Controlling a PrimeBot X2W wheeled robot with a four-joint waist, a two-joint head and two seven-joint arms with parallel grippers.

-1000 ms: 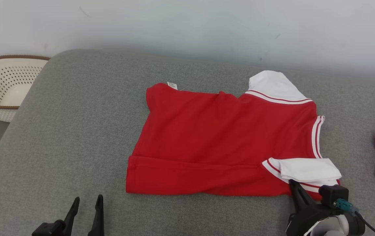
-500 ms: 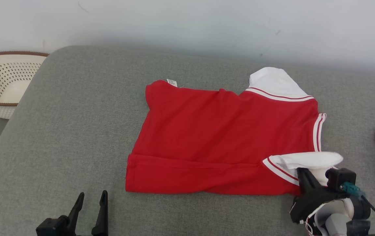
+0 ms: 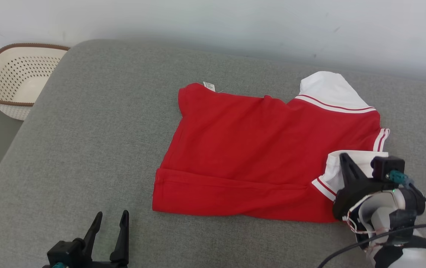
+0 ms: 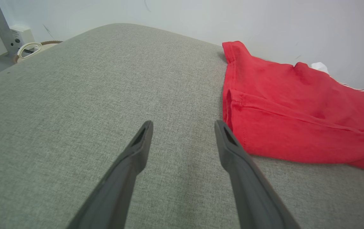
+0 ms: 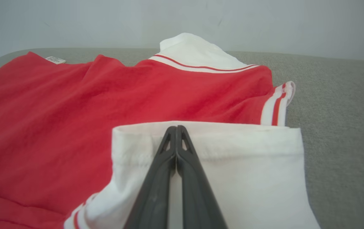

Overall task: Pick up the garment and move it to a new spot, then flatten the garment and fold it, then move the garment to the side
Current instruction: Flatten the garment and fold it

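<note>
A red garment (image 3: 257,149) with white sleeves lies spread on the grey cushion (image 3: 97,141), a small label at its far left corner. My right gripper (image 3: 343,157) is shut on the near white sleeve (image 3: 363,159), holding its hem raised over the red body. In the right wrist view the closed fingertips (image 5: 176,128) pinch the sleeve (image 5: 248,165) at its folded edge, the red cloth (image 5: 73,101) beyond. My left gripper (image 3: 112,214) stands open at the front left, apart from the garment; in its wrist view the gripper (image 4: 184,124) is just left of the red hem (image 4: 296,108).
A cream perforated basket (image 3: 19,78) with a brown rim stands on the floor off the cushion's far left corner, with its handle (image 4: 32,47) visible from the left wrist. A pale wall runs behind. Bare grey cushion stretches left of the garment.
The right gripper has lifted the near white sleeve and carried it away from me, over the red body. The head camera has shifted. The left gripper stays open.
</note>
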